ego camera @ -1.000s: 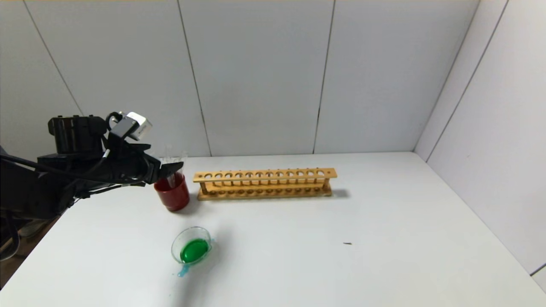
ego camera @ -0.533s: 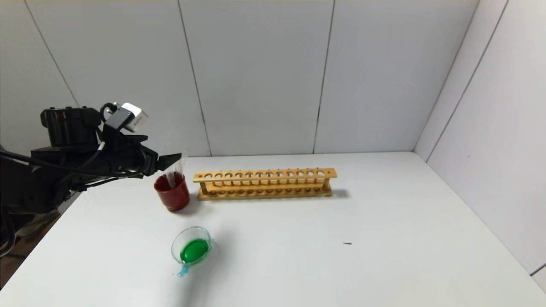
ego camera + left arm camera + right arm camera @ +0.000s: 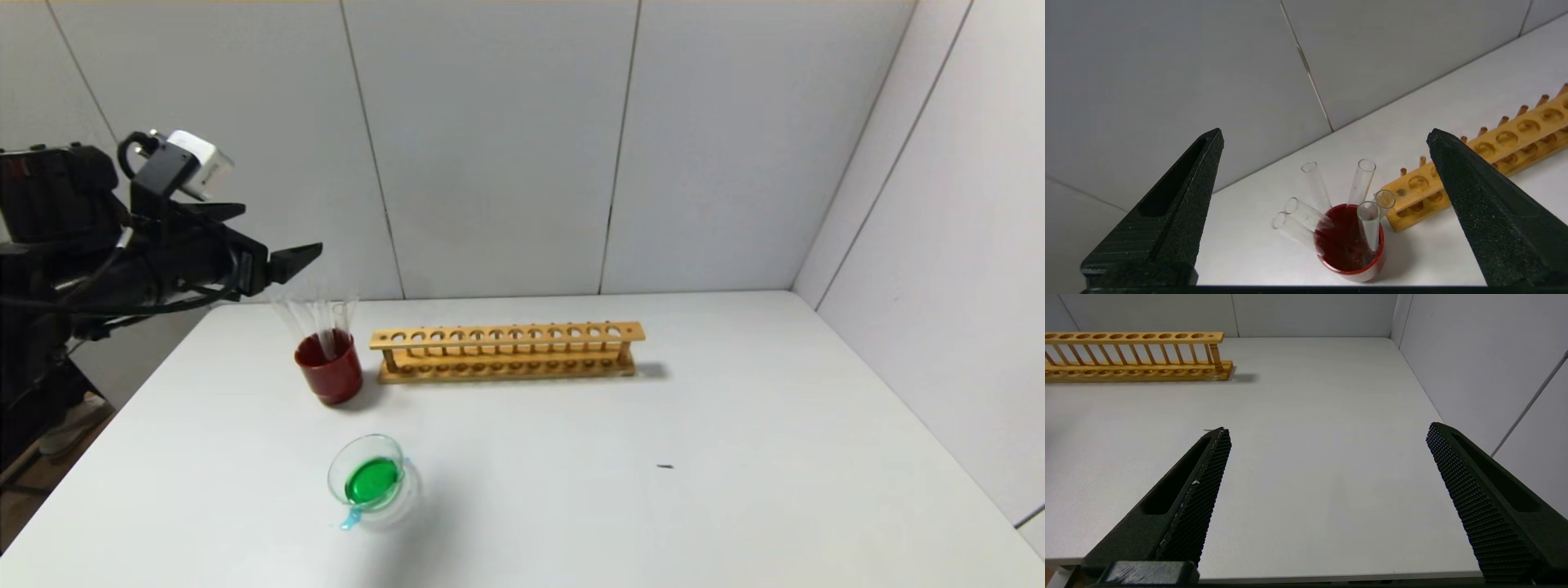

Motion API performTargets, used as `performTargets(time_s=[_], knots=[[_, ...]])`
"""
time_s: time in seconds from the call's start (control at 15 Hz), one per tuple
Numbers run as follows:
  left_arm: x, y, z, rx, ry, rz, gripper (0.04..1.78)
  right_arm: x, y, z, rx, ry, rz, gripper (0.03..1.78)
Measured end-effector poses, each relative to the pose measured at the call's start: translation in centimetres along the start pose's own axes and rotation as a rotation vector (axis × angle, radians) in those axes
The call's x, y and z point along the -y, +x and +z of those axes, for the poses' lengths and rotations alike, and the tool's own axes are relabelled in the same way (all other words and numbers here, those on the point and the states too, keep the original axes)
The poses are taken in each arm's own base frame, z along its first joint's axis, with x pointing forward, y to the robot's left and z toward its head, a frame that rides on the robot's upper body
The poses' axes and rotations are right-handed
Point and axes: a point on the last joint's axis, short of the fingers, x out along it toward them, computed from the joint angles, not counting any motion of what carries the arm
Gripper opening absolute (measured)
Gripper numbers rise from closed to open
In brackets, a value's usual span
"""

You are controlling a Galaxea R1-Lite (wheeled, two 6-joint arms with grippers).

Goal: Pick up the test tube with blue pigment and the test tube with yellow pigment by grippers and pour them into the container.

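Above the cup: your black two-jaw left hand [image 3: 298, 260] is hovering over the dark red opaque cup [image 3: 329, 368], jaws standing wide apart and gripping nothing.
Left hand, wrist view: you are looking between the two black jaws of the left hand [image 3: 1325, 136] down onto the red cup [image 3: 1350, 241] and the tubes in it.
Tubes: six thin clear glass test tubes [image 3: 1363, 181] are leaning out of the red cup in a fan; you cannot tell from these views whether any pigment is left in them.
Container: the small shallow round clear glass dish [image 3: 369, 478] is sitting on the white surface [image 3: 653, 490] nearer to you than the cup, well apart from it, and is holding bright green liquid.
Spill: a small teal-blue smear [image 3: 351, 518] is lying on the surface, touching the dish's near rim.
Rack: the long light wooden test tube rack [image 3: 506, 351] is standing just beside the cup, on its right, with every visible hole unfilled.
Right hand: your black right hand [image 3: 1327, 433] is hanging over bare surface on the right, well apart from the rack [image 3: 1135, 355], jaws spread wide with nothing between them.
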Motion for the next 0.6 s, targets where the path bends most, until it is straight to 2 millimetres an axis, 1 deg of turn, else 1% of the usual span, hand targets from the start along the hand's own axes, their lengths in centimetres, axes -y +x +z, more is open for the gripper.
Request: performTargets(time_s=[0.13,0.27,0.33,0.4,0.6], knots=[[0.2,-3.2,1.8,0.033,0.014,0.055,1.75,0.0,0.0,0.0,0.0,0.0,0.0,1.75],[0.9,-7.9,3.2,0.071,0.024,0.125,1.75,0.0,0.0,0.0,0.0,0.0,0.0,1.75],[1.4,-10.3,3.6,0.09,0.029,0.154,1.75,0.0,0.0,0.0,0.0,0.0,0.0,1.75],[2.1,-13.2,3.7,0.116,0.035,0.187,1.75,0.0,0.0,0.0,0.0,0.0,0.0,1.75],[4.6,-21.2,3.0,0.189,0.025,0.258,1.75,0.0,0.0,0.0,0.0,0.0,0.0,1.75]])
